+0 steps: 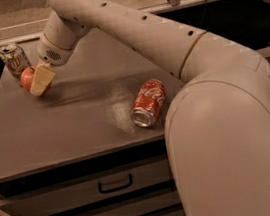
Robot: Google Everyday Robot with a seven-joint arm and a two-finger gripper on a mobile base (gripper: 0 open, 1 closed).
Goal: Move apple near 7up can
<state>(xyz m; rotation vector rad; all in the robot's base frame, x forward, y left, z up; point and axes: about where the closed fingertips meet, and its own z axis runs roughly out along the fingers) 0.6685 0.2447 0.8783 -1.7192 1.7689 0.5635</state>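
At far-left corner of grey table [53, 137]: cream two-finger gripper [39, 82] letting go of small round orange-red apple [26, 77], just beside upright white-and-green 7up can [15, 59] (red Coca-Cola can [148, 103] lies sideways nearer front edge).

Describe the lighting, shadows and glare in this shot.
Camera view: dim, warm light; the arm throws a dark band of shadow across the table, running from the gripper, which is at the apple beside the 7up can; a pale speckled glare patch lies on the tabletop just left of the Coca-Cola can.
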